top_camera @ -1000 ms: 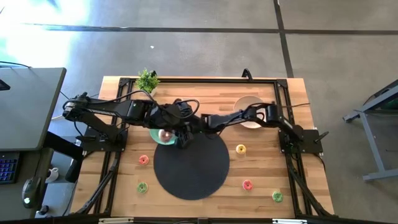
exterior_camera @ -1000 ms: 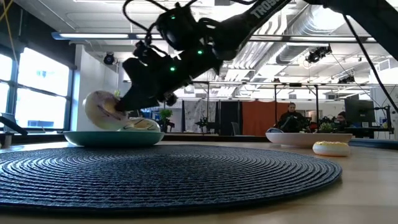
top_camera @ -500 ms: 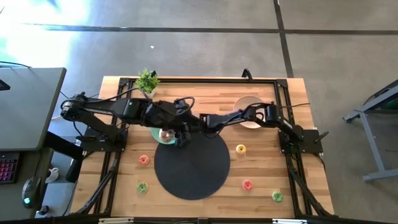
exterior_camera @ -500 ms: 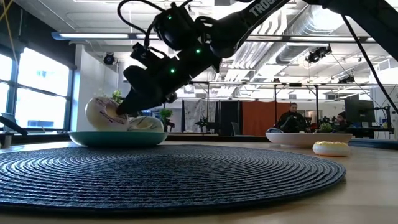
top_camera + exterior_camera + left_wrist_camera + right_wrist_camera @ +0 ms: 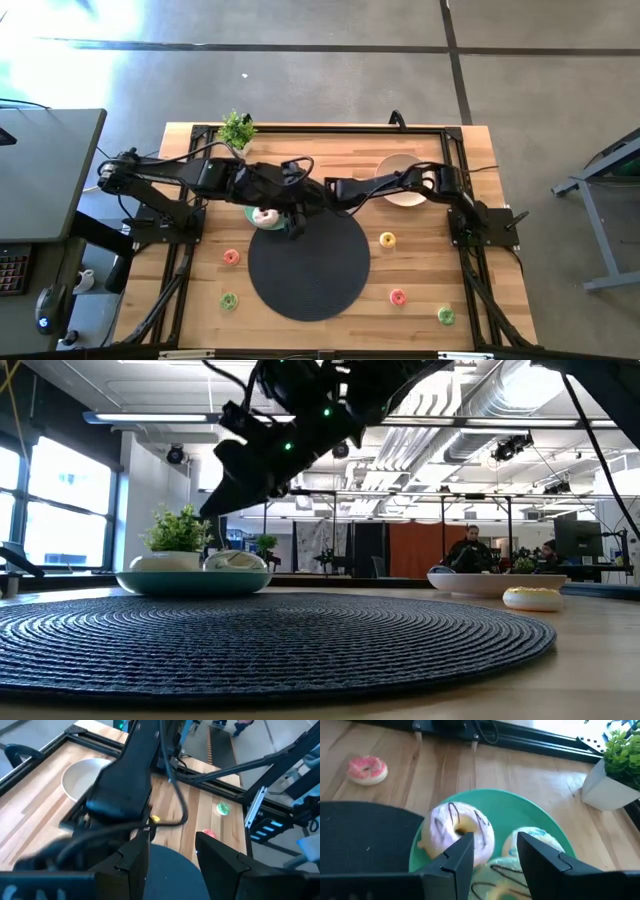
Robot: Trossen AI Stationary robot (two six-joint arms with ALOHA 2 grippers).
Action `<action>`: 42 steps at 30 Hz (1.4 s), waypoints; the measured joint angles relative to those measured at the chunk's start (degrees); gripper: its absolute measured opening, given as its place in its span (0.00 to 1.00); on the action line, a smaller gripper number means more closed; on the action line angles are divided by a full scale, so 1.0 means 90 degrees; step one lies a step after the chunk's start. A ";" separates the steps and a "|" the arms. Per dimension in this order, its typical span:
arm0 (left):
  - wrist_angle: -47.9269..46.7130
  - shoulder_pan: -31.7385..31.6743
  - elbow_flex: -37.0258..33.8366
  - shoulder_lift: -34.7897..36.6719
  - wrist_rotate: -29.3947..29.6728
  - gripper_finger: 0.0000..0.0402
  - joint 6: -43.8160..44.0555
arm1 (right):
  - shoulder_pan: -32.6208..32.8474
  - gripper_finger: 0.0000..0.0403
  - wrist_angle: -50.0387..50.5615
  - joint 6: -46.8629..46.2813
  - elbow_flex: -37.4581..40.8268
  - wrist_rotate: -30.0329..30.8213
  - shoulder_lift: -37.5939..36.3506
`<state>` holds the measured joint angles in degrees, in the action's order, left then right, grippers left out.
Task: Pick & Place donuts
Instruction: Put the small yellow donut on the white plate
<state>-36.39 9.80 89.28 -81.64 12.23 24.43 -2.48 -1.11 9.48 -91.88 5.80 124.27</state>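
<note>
Your right tool (image 5: pixel 492 851) hangs just above the green plate (image 5: pixel 540 822) with its jaws apart and empty, which suggests the pink-iced donut (image 5: pixel 457 832) under it has been let go to lie with the two other iced donuts (image 5: pixel 532 842) there. Your left tool (image 5: pixel 172 852), jaws also apart and empty, waits beside it over the dark mat (image 5: pixel 305 265). The beige bowl (image 5: pixel 400 180) looks empty, and small donuts (image 5: pixel 387 240) lie loose on the bench (image 5: pixel 200 290).

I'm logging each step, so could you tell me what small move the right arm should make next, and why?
Probably lift the right gripper straight up off the plate. Its fingers are open and the pink donut lies released on the plate beside two others, so this placement looks done.
</note>
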 joint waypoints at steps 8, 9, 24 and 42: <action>-0.0588 0.0571 0.0007 0.0646 0.0913 0.39 0.0036 | 0.0034 0.36 0.2699 0.0286 0.0002 0.0405 -0.1015; -0.0735 0.0687 0.0007 0.0702 0.1101 0.39 0.0107 | 0.0038 0.36 0.3208 0.0286 0.0003 0.0476 -0.1185; -0.3623 0.2225 -0.0849 0.0311 0.0971 0.39 0.4584 | 0.1050 0.35 0.5714 -0.1277 0.2720 -0.0387 -0.4359; -0.3339 0.2621 -0.1779 -0.1165 0.0047 0.39 0.5295 | 0.1867 0.35 0.2741 -0.2737 0.6345 -0.0765 -0.5246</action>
<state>-66.44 33.39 73.26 -92.12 12.65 72.08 14.33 23.56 -15.15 -34.77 -1.09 77.06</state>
